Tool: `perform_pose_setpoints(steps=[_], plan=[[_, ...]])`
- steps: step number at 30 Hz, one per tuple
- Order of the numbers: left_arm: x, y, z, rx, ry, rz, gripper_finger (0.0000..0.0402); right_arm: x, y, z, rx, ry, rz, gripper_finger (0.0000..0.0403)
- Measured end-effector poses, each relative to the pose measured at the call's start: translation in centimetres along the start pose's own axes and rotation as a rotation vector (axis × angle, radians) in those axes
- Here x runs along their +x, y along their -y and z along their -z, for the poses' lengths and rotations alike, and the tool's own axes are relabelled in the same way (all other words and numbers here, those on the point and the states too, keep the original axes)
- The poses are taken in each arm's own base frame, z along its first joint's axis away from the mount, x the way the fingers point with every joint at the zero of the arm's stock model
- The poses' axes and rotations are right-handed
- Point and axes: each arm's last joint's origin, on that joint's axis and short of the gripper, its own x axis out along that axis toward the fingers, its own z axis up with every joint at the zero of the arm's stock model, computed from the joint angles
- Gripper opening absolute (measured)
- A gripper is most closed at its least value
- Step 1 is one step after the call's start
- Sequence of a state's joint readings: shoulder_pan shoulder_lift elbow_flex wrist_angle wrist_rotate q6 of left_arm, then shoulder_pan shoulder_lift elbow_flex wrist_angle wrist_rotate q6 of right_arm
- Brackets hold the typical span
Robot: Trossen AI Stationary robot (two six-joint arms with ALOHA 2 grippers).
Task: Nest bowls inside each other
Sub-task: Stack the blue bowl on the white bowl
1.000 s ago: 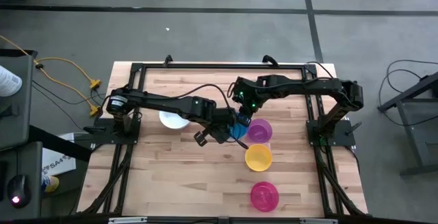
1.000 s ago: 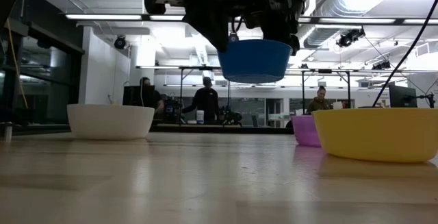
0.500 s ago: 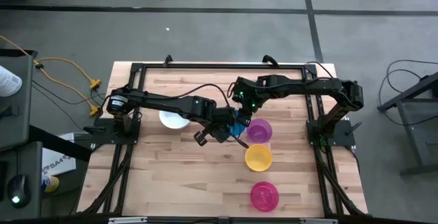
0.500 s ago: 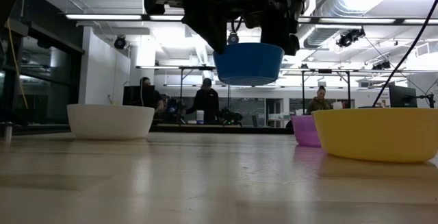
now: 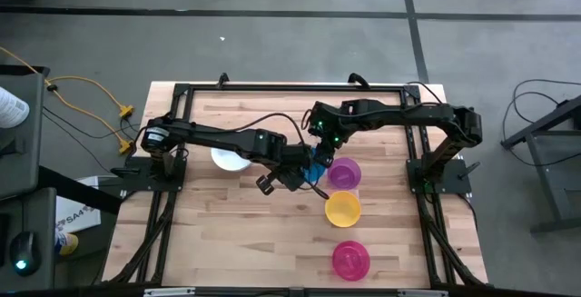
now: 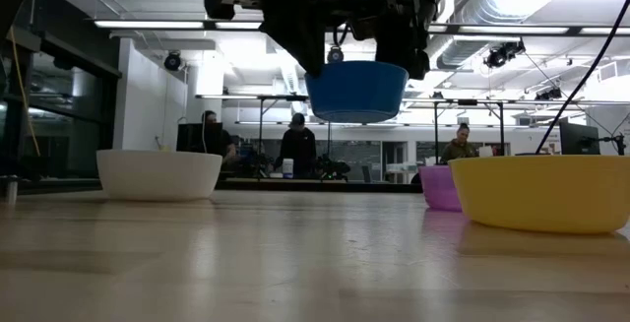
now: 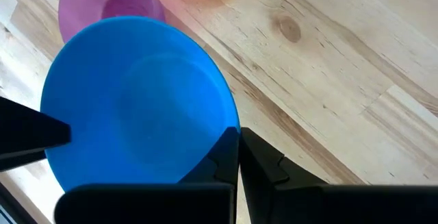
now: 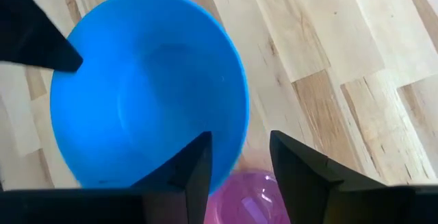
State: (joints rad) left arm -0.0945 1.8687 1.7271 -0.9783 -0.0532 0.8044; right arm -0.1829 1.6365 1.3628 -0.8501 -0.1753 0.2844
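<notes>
Currently the blue bowl (image 6: 356, 91) hangs clear above the bench (image 6: 295, 253), its rim clamped by the left end effector (image 7: 236, 157). The right end effector (image 8: 239, 157) straddles the opposite rim with fingers apart — not gripping. Just beside stands the purple bowl (image 5: 343, 173), then the yellow bowl (image 5: 342, 208) and pink bowl (image 5: 350, 259); the white bowl (image 5: 227, 160) is partly hidden under the left arm.

Dark jointed arms (image 5: 218, 137), black cables, green light.
</notes>
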Motion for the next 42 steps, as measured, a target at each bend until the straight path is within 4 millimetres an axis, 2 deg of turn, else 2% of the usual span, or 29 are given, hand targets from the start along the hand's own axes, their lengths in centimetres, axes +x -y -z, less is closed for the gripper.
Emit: perform_pose_setpoints(steps=[15,25,36,42], plan=[[0.0,0.0,0.1,-0.001,-0.008,0.001,0.0,-2.6,-0.6,1.1,0.006,0.021,0.025,0.014],[0.3,0.8,0.9,-0.112,-0.101,0.089,0.0,-6.9,-1.3,1.8,0.043,0.169,-0.048,0.014],[0.1,1.7,3.1,-0.368,-0.233,0.176,0.0,-7.0,-2.8,2.4,0.011,0.171,-0.054,0.014],[-2.0,2.6,4.0,-0.48,-0.195,0.114,0.0,-7.0,-3.4,2.7,-0.023,0.161,-0.063,0.014]])
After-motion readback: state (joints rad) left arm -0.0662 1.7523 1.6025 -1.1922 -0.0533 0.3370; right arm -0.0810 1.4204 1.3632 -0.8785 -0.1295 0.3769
